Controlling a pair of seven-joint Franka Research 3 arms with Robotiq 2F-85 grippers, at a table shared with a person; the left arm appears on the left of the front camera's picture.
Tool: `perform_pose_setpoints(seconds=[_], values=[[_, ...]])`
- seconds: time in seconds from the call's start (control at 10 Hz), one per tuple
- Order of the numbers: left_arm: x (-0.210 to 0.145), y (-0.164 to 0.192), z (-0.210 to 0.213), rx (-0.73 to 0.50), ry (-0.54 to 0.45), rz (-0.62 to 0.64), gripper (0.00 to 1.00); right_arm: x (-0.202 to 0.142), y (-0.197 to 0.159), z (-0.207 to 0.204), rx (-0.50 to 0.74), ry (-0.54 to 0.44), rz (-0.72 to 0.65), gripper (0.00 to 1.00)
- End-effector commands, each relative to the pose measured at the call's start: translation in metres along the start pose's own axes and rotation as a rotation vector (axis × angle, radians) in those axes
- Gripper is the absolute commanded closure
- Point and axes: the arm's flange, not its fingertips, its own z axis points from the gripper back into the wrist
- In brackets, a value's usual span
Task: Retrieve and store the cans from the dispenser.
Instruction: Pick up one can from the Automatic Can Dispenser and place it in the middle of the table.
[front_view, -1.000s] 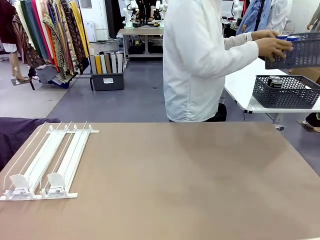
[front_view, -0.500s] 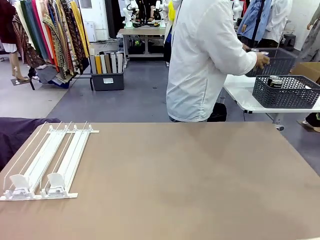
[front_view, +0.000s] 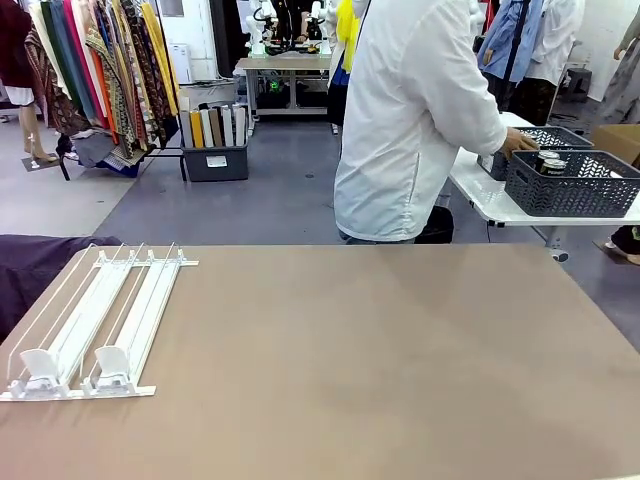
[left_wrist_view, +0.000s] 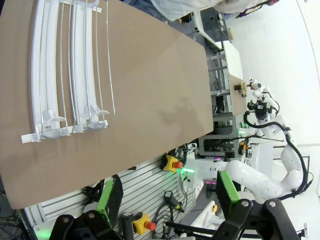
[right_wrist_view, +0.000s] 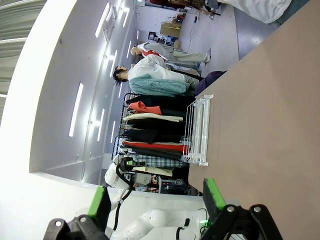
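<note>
Nearest to us, in the left wrist view, our left gripper (left_wrist_view: 167, 200) hangs above the table's (front_view: 380, 360) near edge with its green-padded fingers (left_wrist_view: 111, 196) spread wide and nothing between them. In the right wrist view our right gripper (right_wrist_view: 155, 205) likewise shows its fingers (right_wrist_view: 212, 194) well apart and bare, held off the table.

On the brown table, at its left side in the front view, lies the white dispenser (front_view: 100, 325). Its rails run from the near edge toward the far side, and two white pusher blocks (front_view: 75, 368) sit at the near end just behind the front lip. We see no can in its lanes.

Beyond the far edge a person (front_view: 415, 120) in a white coat stands turned toward a white side table (front_view: 490, 190) at the right. One hand (front_view: 520, 143) rests on a dark grey basket (front_view: 520, 150) there. Just beside it stands a second basket (front_view: 572, 183), nearer to us, with a silver-topped can (front_view: 550, 161) inside; a second top beside it is too small for us to make out
</note>
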Motion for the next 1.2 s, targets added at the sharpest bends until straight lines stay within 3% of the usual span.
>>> perform_pose_setpoints(seconds=[0.0, 1.1], values=[[0.0002, -0.0018, 0.0002, -0.02, -0.009, 0.002, 0.0, 0.0, 0.0008, 0.0007, -0.005, 0.01, 0.025, 0.0], [0.0002, -0.0018, 0.0002, -0.02, -0.009, 0.002, 0.0, 0.0, 0.0008, 0.0007, -0.005, 0.01, 0.025, 0.0]])
